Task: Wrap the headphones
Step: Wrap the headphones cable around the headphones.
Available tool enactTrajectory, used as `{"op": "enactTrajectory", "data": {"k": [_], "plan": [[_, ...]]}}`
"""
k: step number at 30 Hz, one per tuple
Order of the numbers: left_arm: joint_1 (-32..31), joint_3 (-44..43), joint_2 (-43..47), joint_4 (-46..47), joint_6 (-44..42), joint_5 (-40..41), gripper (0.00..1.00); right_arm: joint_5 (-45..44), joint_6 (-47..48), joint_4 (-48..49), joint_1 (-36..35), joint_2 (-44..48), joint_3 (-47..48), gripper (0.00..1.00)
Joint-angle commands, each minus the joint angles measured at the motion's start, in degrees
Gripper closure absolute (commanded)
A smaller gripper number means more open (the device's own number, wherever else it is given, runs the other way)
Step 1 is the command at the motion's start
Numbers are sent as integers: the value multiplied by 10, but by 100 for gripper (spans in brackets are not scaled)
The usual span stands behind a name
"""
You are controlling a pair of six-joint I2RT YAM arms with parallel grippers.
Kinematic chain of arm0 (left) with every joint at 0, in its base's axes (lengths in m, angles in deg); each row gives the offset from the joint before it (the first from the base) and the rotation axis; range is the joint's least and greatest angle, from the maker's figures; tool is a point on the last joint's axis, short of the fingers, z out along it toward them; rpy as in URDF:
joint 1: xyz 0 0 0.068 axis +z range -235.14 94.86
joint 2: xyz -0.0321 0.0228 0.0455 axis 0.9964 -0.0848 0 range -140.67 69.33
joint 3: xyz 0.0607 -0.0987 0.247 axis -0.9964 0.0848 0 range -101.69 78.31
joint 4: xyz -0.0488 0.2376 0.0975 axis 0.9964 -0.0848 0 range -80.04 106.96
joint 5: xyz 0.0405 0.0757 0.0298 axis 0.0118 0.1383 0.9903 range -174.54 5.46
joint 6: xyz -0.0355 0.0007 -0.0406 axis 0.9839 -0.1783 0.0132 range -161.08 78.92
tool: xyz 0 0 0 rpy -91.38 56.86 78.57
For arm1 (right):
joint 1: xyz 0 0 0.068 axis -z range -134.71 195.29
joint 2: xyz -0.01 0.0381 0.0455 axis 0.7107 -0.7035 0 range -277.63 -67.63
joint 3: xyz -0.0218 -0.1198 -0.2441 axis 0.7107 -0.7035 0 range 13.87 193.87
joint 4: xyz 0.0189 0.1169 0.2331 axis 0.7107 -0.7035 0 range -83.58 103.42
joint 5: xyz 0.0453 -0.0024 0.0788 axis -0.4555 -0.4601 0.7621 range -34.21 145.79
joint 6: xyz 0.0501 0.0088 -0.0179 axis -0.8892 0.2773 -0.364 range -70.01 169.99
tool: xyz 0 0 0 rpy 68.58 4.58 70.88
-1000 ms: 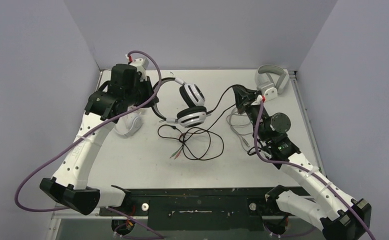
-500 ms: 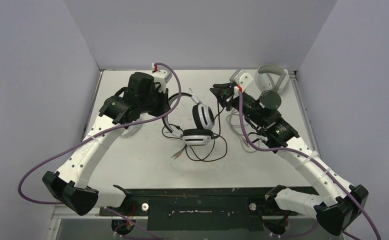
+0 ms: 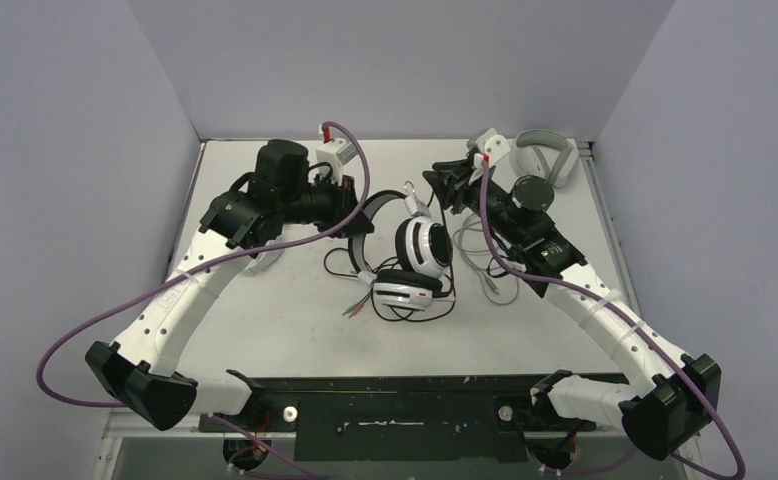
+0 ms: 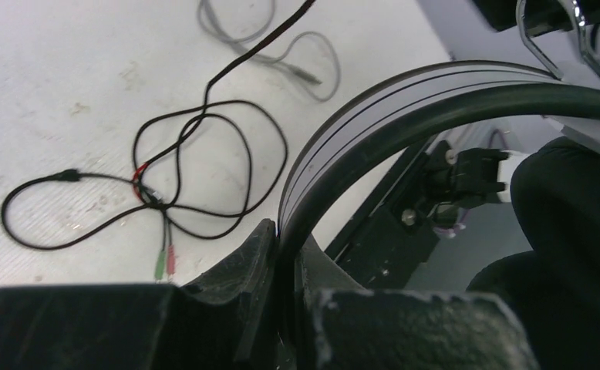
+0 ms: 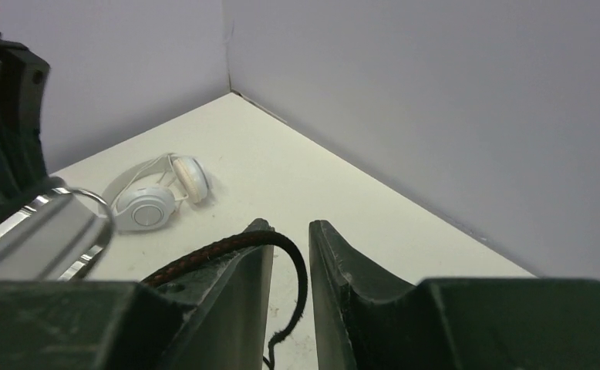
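The black-and-white headset (image 3: pixel 420 250) hangs by its headband (image 4: pixel 405 100), on which my left gripper (image 3: pixel 357 212) (image 4: pixel 285 235) is shut. Its ear cups hang high above the table's middle. Its black cable (image 4: pixel 204 154) lies looped on the table and runs up to my right gripper (image 3: pixel 443 185) (image 5: pixel 291 231). That gripper is a little open, with the braided cable (image 5: pixel 220 248) draped over one finger and hanging loose in the gap. The small white headphones (image 5: pixel 158 200) lie at the left, partly under my left arm (image 3: pixel 263 258).
A light grey over-ear pair (image 3: pixel 545 158) sits in the back right corner, its grey cable (image 3: pixel 485 272) trailing along the table under my right arm. Green and red plugs (image 4: pixel 164 266) end the black cable. Walls close off the table's back and sides.
My left gripper has carried the headset to the right and turned it. My right gripper has moved left toward it and opened, so the black cable now lies loose between its fingers.
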Motion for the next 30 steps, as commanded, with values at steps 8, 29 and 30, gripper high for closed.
{"op": "enactTrajectory", "data": {"k": [8,29,30], "plan": [[38,26,58,387,370,-205,100,151,-189,300,76,-7,-145,64],[42,35,62,401,560,-56,100,212,-211,414,-42,-115,-188,60],[42,38,66,400,563,-37,100,212,-216,422,-50,-122,-190,61]]}}
